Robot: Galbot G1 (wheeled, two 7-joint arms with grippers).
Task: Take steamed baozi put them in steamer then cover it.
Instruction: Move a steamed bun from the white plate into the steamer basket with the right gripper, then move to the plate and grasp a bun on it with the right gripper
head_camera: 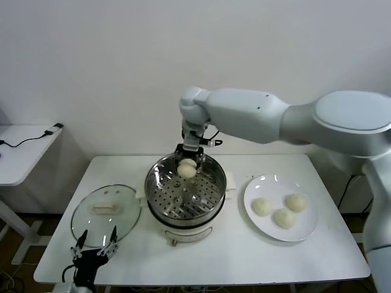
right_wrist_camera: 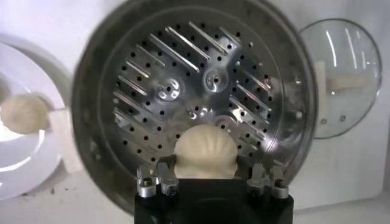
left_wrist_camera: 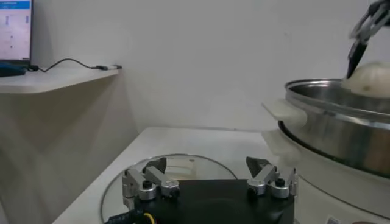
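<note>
Nearest the head camera, at the table's (head_camera: 232, 256) front left corner, the left gripper (head_camera: 95, 250) waits with its fingers spread and nothing between them; the left wrist view shows the same gap between its fingertips (left_wrist_camera: 155, 167). Just beyond that gripper lies the cover (head_camera: 105, 213), a clear glass lid flat on the table, its cream handle (head_camera: 108, 208) facing up.

To the right of the lid stands the steamer (head_camera: 183, 198), its shiny perforated basket on a white pot base (head_camera: 189, 233). The right gripper (head_camera: 187, 160) hangs over the basket's far rim, clenched on one steamed baozi (head_camera: 187, 170), which sits between its fingers above the perforated floor (the right wrist view shows the bun (right_wrist_camera: 205, 155) held just ahead of the gripper body, with the basket holes behind it). From the left wrist view the same bun (left_wrist_camera: 372, 79) shows above the steamer's rim (left_wrist_camera: 329, 97).

Right of that gripper and nearer the front, a flat white plate (head_camera: 269, 229) holds the other three buns: one toward the steamer (head_camera: 262, 206), one nearer the front (head_camera: 283, 218), one farther back (head_camera: 297, 202).
</note>
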